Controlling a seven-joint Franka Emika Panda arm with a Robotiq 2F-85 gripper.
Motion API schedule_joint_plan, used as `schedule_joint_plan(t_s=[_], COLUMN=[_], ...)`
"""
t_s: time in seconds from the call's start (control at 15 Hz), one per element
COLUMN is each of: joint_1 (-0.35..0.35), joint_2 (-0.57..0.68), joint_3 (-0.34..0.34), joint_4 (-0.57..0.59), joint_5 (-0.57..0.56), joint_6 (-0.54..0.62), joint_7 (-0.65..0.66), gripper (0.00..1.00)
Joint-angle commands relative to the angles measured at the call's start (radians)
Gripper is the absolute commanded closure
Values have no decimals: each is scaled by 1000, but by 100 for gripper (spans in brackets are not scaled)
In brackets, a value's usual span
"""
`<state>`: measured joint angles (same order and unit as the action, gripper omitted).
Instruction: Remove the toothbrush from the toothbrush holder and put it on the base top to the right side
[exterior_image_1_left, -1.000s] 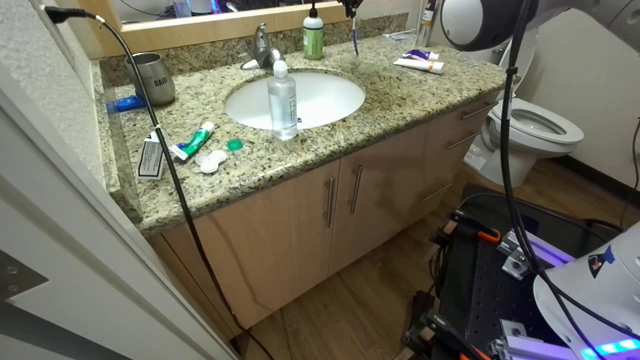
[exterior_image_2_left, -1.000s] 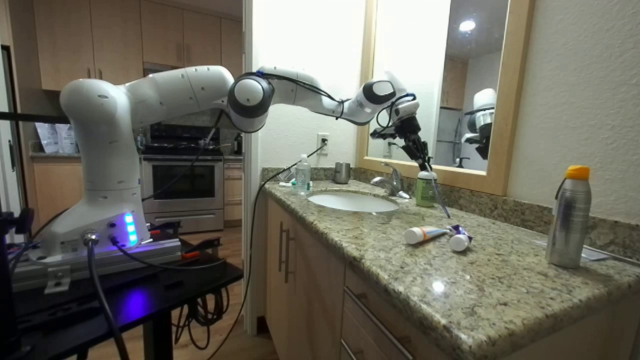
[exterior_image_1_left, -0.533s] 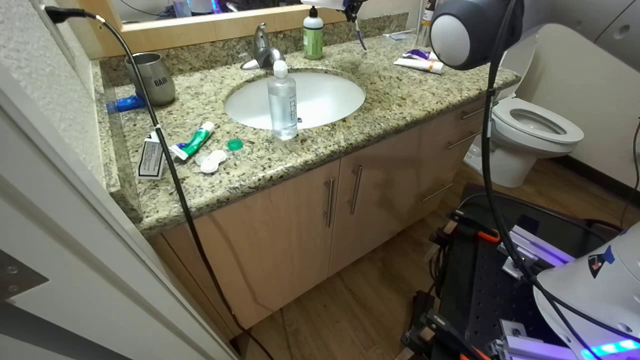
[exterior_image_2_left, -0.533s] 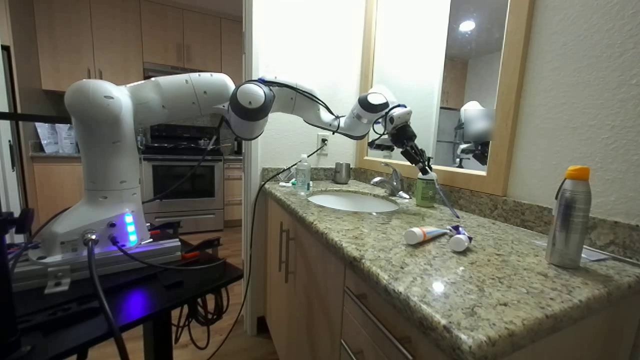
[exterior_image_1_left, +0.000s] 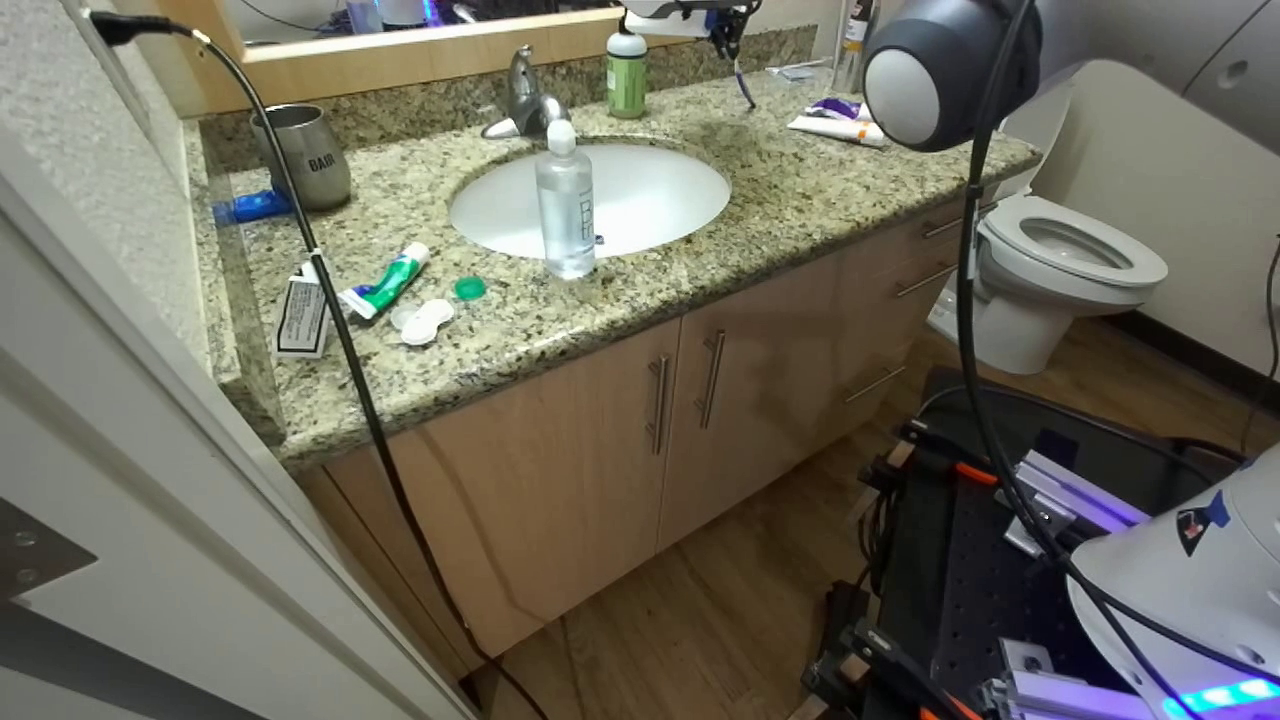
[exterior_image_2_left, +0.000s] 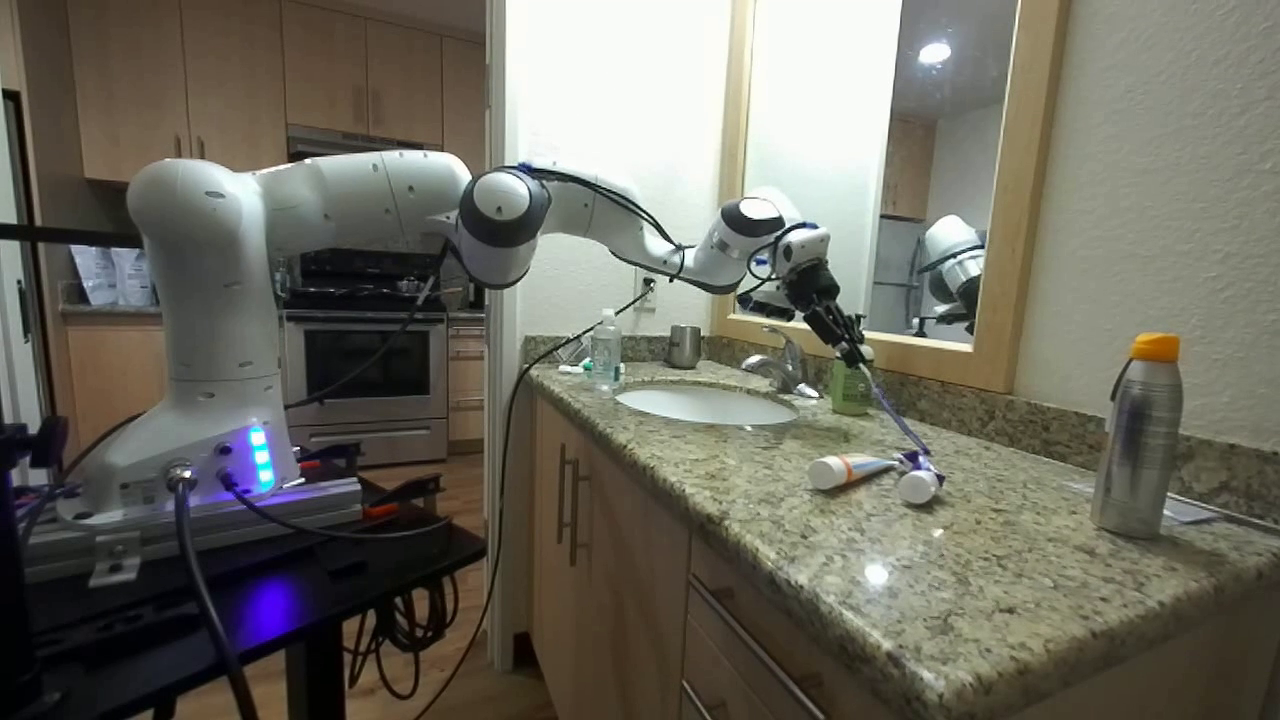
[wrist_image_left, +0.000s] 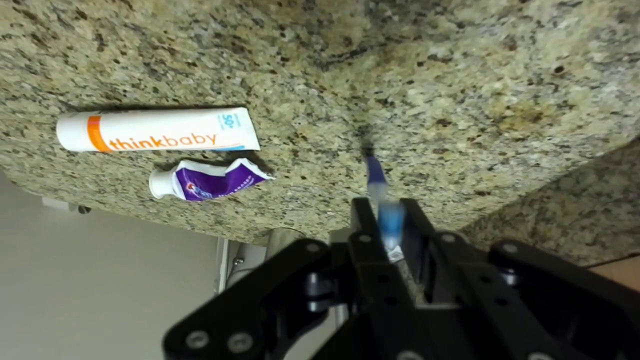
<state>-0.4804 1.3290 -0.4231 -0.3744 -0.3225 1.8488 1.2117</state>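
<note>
Versus the earlier frame, the arm (exterior_image_2_left: 505, 240) is lower and closer to the white tube (wrist_image_left: 157, 131) and purple tube (wrist_image_left: 215, 181); gripper (wrist_image_left: 386, 205) and toothbrush (wrist_image_left: 375, 175) shift along with it. Things resting on the counter (exterior_image_2_left: 1000, 590) look unmoved.

Granite counter runs below the mirror (exterior_image_2_left: 825, 120), white sink (exterior_image_1_left: 650, 190) set into it. Gripper is over it, on the tube side of the sink, angled down, fingers (wrist_image_left: 364, 220) nearly together and clamped on the toothbrush.

A steel bottle (exterior_image_2_left: 1138, 440) with orange cap stands upright past the tubes. A clear bottle (exterior_image_1_left: 567, 215) stands at the sink's front edge, a soap bottle (exterior_image_1_left: 627, 85) behind the sink near the faucet (exterior_image_1_left: 525, 100). The holder (exterior_image_1_left: 308, 165), a steel cup marked BAIR, stands upright by the side wall, well apart from the gripper.

White tube and purple tube lie just beside each other. Toothbrush is out of the holder, slanting down from the fingers. In an exterior view its low end (exterior_image_2_left: 913, 435) overlaps the purple tube; wrist view shows the two apart. Can't tell if that end touches the counter. A green lid (exterior_image_1_left: 469, 289) lies near the clear bottle.
</note>
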Motion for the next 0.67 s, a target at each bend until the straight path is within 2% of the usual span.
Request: schedule_joint_plan(t_s=[0.0,0.27,0.4,0.47,0.53,0.6], joint_1=[-74,-128,-140,-149,-104,-108], joint_2=[-7,-62,-129,-164,-166,-199], joint_3=[81,165,210,231,250,273], joint_4=[10,-4,-14,-3,2,9], joint_5=[95,208,263,287,306,330], joint_6=[-66,-144,-178,-188,-183,-177], joint_7=[-61,-107,-137,-166,-128,-156], gripper=[49,20,6,1,0,0])
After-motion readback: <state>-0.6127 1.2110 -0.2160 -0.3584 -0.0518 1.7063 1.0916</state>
